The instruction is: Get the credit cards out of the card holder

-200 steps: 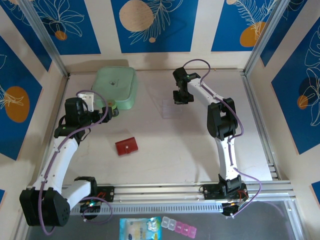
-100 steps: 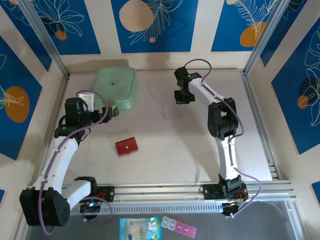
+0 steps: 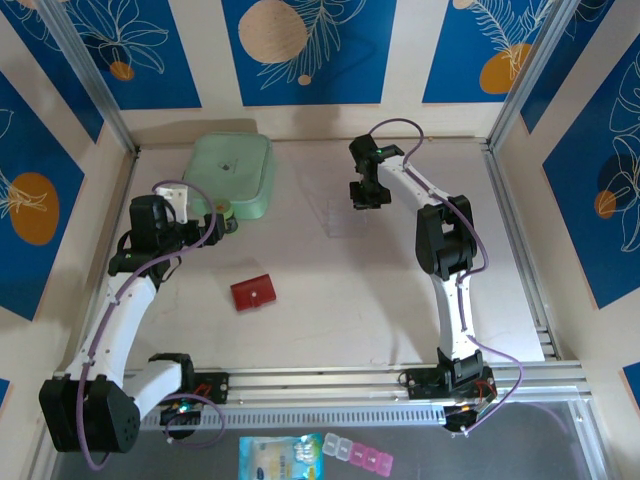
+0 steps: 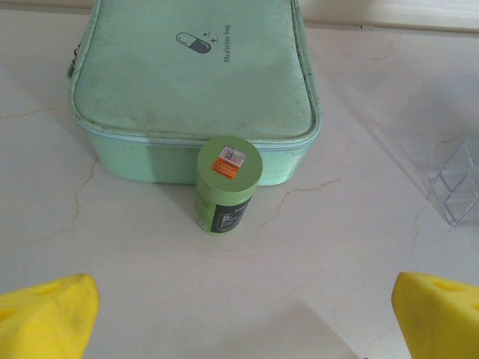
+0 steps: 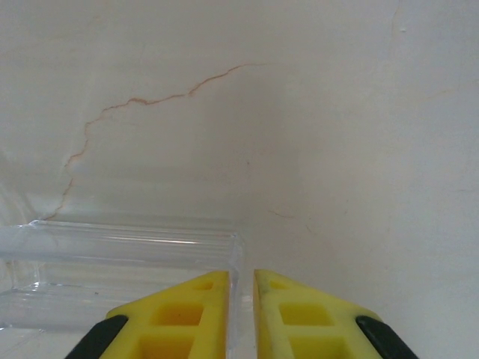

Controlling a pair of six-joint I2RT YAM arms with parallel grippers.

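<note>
Where the wallet lies, top view: red wallet flat on the table, out in the open between the two arms and well apart from both grippers. Looks folded shut, snap side up.
Cards, top view: my guess is they're tucked inside the shut wallet, so nothing's out yet.
Left gripper, top view: left gripper is parked by the near corner of the green case, nowhere near the wallet.
Right gripper, top view: right gripper is over at the far side, just beside the clear piece.
Left wrist view: left gripper has its jaws wide with nothing between them. It's looking at a green bottle standing against the front of the case.
Right wrist view: right gripper has its jaws nearly together, just a thin slit. An edge of the clear piece lines up with that slit, and I can't tell if it's pinched or loose.
Wallet feel: I'd say light, flat and a bit soft, so it'll probably skate on that smooth top unless one gripper pins it.
Card feel: likely thin, stiff and slick, so easy to fumble.
Where to grab: pin the wallet's spine edge, lift the flap at the snap tab, then pinch each card by its exposed edge.
</note>
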